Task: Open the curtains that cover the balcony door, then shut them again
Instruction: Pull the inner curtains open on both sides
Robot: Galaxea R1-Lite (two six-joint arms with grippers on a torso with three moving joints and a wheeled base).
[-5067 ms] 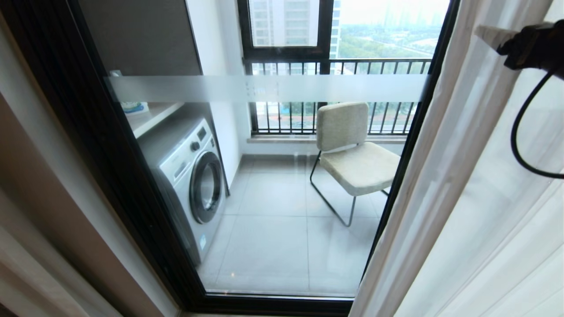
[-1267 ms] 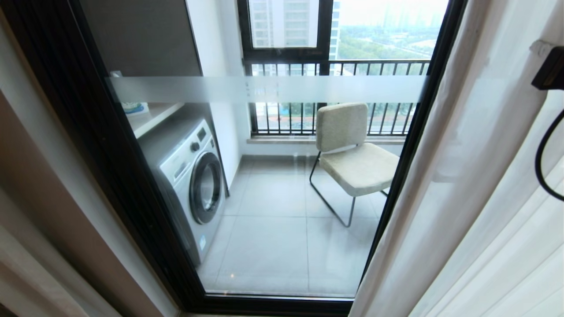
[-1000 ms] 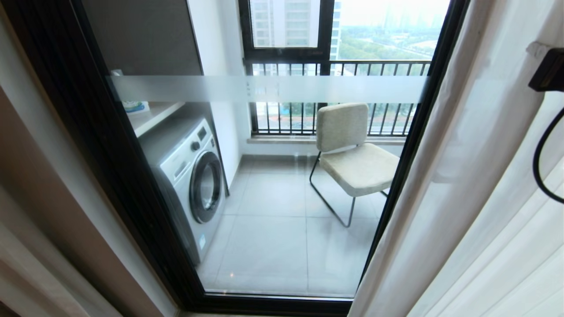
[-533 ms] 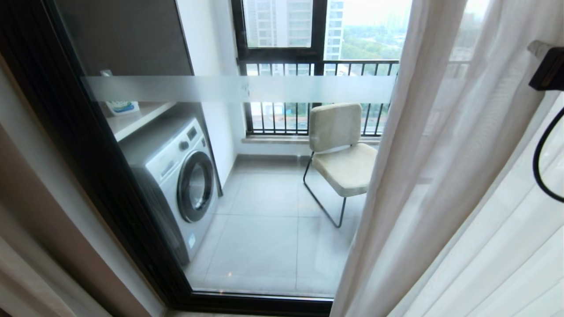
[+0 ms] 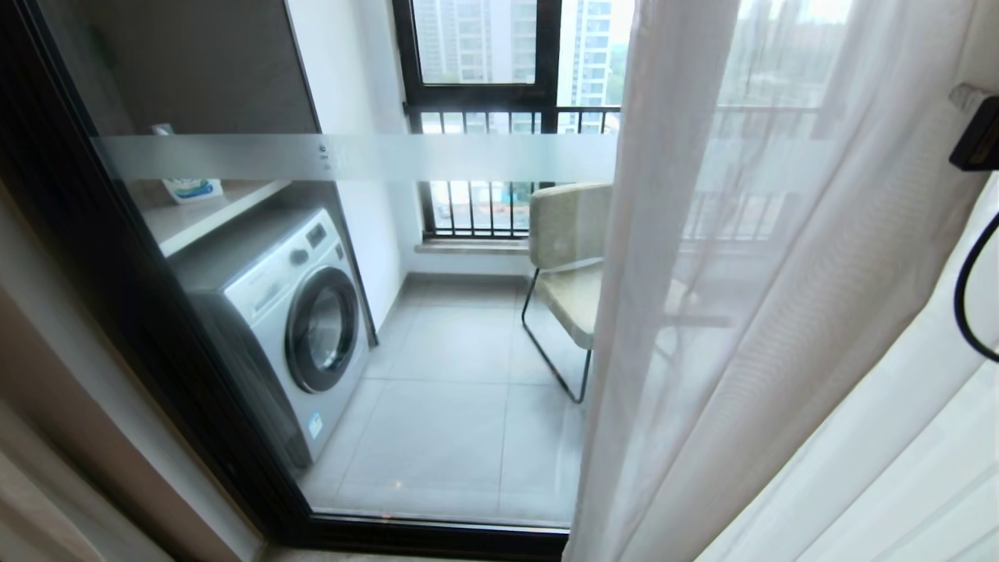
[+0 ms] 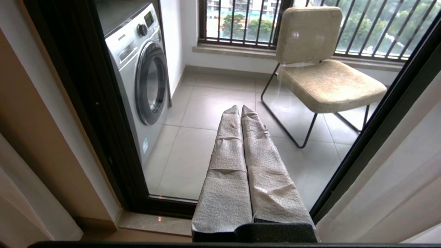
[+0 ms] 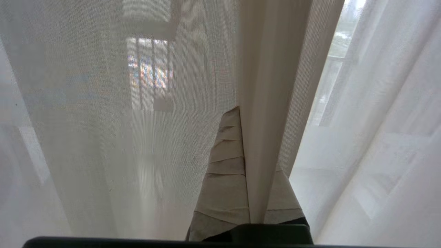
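Observation:
The balcony door [image 5: 351,156] is a glass panel with a frosted band in a dark frame [image 5: 156,351]. The sheer white curtains [image 5: 741,273] hang over its right part and veil half the chair. My right gripper [image 5: 966,97] is at the far right edge of the head view, high against the fabric. In the right wrist view this gripper [image 7: 246,113] is shut on a vertical fold of the sheer curtain [image 7: 262,103], which runs between its wrapped fingers [image 7: 224,155]. My left gripper [image 6: 241,108] is shut and empty, parked low and pointing at the door's lower glass [image 6: 193,162].
Behind the glass stand a washing machine [image 5: 289,312], a beige chair [image 5: 566,234] on black legs, a shelf with a bottle [image 5: 187,187] and a railed window [image 5: 484,78]. A black cable [image 5: 968,297] loops below my right wrist. Pale fabric [image 6: 24,206] hangs left of the door frame.
The whole view has shifted, so the door slides left in the picture. The sheer curtain's edge has come left across the glass, now covering the right frame and half the chair.

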